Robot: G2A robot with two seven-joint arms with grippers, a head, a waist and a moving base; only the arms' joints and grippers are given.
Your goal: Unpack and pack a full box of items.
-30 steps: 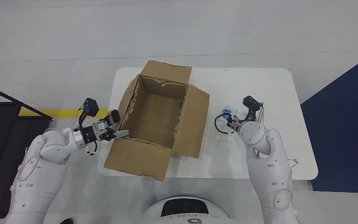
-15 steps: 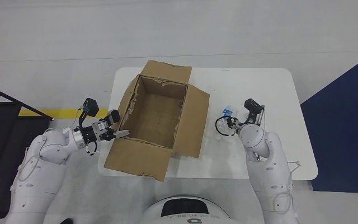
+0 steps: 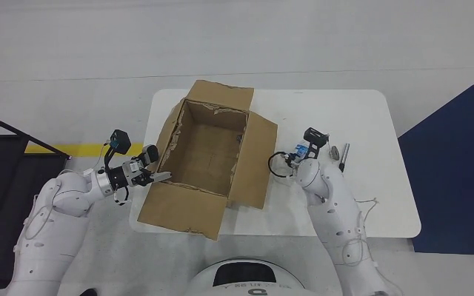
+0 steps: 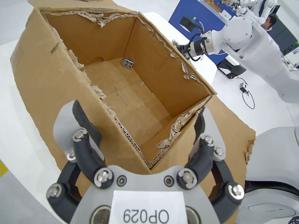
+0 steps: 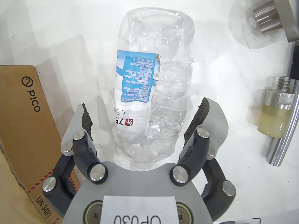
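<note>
An open brown cardboard box (image 3: 211, 159) with torn rims stands on the left half of the table, and a small metal plate (image 4: 127, 63) lies on its floor. My left gripper (image 3: 159, 176) is open at the box's near left corner (image 4: 149, 166), which sits between its fingers (image 4: 79, 122). A crushed clear plastic bottle (image 5: 154, 89) with a blue label lies on the white table (image 3: 355, 118) right of the box. My right gripper (image 5: 144, 108) is open and straddles the bottle's neck end. In the top view the right gripper (image 3: 295, 155) is beside the box's right flap, with the bottle (image 3: 299, 148) at its tip.
Metal parts lie on the table right of the bottle: a flanged steel cylinder (image 5: 271, 17) and a steel rod with a yellowish clear block (image 5: 275, 117), both seen in the top view as metal parts (image 3: 338, 153). The box's folded-out flaps (image 3: 255, 166) cover the table around it.
My right arm has swung left toward the box, with its wrist turning around the bottle. The bottle has stayed about where it was. The left arm and box have not moved.
</note>
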